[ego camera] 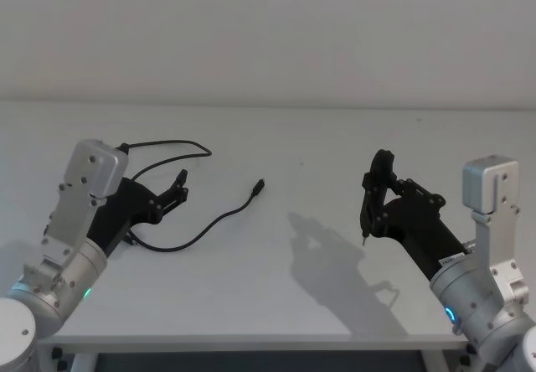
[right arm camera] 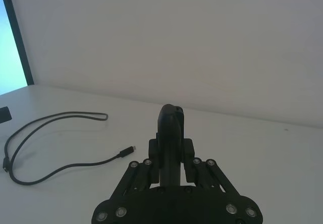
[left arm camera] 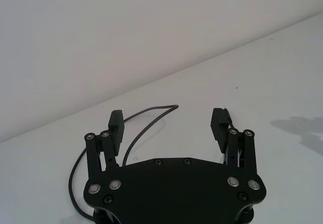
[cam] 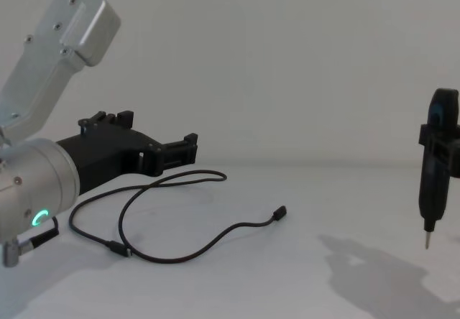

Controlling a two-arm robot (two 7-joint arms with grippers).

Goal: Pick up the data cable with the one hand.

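One thin black looping data cable [ego camera: 228, 214]

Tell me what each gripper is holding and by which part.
Left gripper holds nothing; it's open above the cable. Right gripper clamps a dark pen-like tool by its upper half, tip pointing down.

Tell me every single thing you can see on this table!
data cable: one, black, lying in loose loops on the table's left part, partly under the left gripper
pointed tool: one, dark, upright in the right gripper, tip above the table
table: one, white, under everything
left gripper: one, black, jaws apart, low over the cable's loops
right gripper: one, black, jaws closed on the tool, on the right
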